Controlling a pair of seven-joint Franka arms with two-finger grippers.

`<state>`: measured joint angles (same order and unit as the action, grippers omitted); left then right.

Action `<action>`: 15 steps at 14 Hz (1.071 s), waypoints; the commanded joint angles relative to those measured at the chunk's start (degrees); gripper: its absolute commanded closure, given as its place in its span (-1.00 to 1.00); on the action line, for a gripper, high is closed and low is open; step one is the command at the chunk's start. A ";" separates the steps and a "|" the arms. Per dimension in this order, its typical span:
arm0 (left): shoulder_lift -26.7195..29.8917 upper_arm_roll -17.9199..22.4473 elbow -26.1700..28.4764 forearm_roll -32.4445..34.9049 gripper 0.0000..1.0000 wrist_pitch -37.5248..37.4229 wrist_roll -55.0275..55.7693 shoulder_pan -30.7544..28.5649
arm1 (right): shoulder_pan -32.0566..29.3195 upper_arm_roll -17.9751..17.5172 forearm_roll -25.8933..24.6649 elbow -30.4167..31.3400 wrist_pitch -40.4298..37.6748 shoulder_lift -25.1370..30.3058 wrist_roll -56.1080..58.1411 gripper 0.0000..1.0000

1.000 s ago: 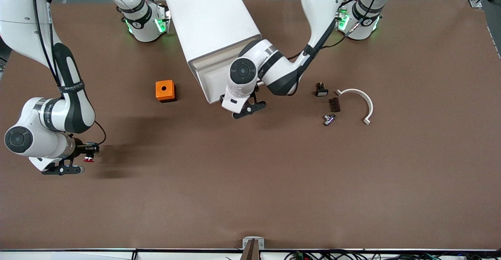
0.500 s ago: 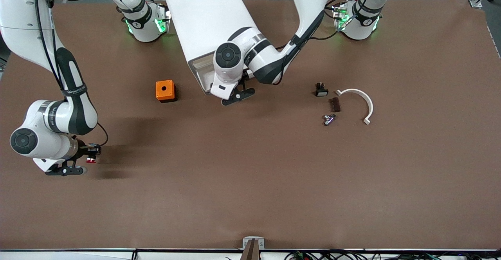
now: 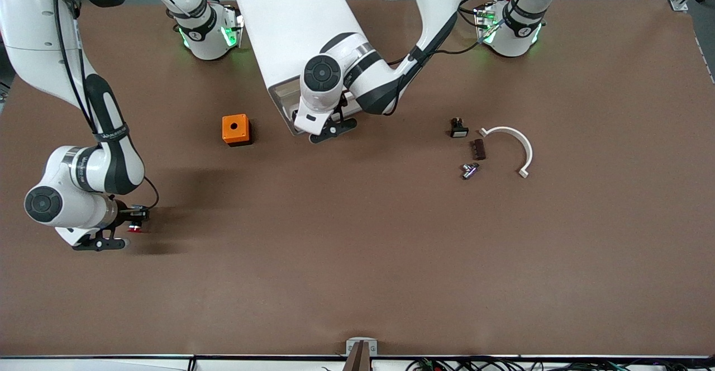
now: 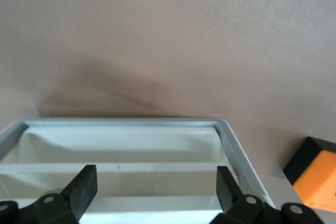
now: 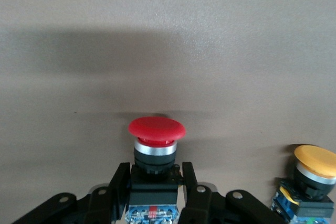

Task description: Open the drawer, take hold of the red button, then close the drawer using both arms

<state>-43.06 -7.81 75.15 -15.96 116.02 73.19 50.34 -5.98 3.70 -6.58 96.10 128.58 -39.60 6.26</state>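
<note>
The white cabinet [image 3: 296, 24] stands at the robots' edge of the table. Its top drawer [image 3: 283, 93] sticks out a good way; in the left wrist view its tray [image 4: 121, 145] looks empty. My left gripper [image 3: 330, 127] is open in front of the drawer, with its fingers [image 4: 84, 187] wide apart over the drawer's front rim. My right gripper [image 3: 132, 227] is shut on the button [image 3: 134, 228] low over the table toward the right arm's end. In the right wrist view the red cap [image 5: 156, 129] points away from the gripper [image 5: 153, 174], which clamps the black body.
An orange box with a hole [image 3: 236, 129] sits beside the cabinet. A yellow-capped button [image 5: 312, 163] stands by the right gripper. Toward the left arm's end lie a small black part [image 3: 458, 128], a brown piece [image 3: 477, 148], a metal fitting [image 3: 469, 170] and a white curved piece [image 3: 516, 142].
My left gripper has moved toward the cabinet and the drawer has slid a little way in. My right gripper has shifted slightly with the button.
</note>
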 commanded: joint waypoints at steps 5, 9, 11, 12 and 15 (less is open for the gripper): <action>0.34 -0.45 1.05 -5.31 -1.00 3.24 0.73 0.99 | -1.14 -0.97 -1.15 0.23 2.38 -0.92 -0.01 0.25; 0.43 -0.45 1.14 -6.45 -1.00 3.77 0.03 0.90 | -0.88 -0.97 -1.15 0.14 1.15 -0.04 -0.37 -1.00; 0.87 -0.19 1.14 -5.66 -1.00 3.51 -2.33 -0.94 | -0.70 -1.06 -1.06 0.06 -1.39 1.80 -0.54 -1.00; 0.87 -0.10 1.05 -5.66 -1.00 3.42 -5.13 -2.43 | -0.53 -1.06 -0.98 -0.03 -4.10 3.46 -0.54 -1.00; 1.22 0.17 0.88 -4.26 -1.00 1.50 -14.62 -8.13 | -0.09 -1.41 -0.71 -0.30 -11.40 10.05 -0.54 -1.00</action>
<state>-43.08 -7.48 75.45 -20.98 119.25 64.07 45.86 -5.87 3.18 -6.59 94.44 121.43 -35.45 6.24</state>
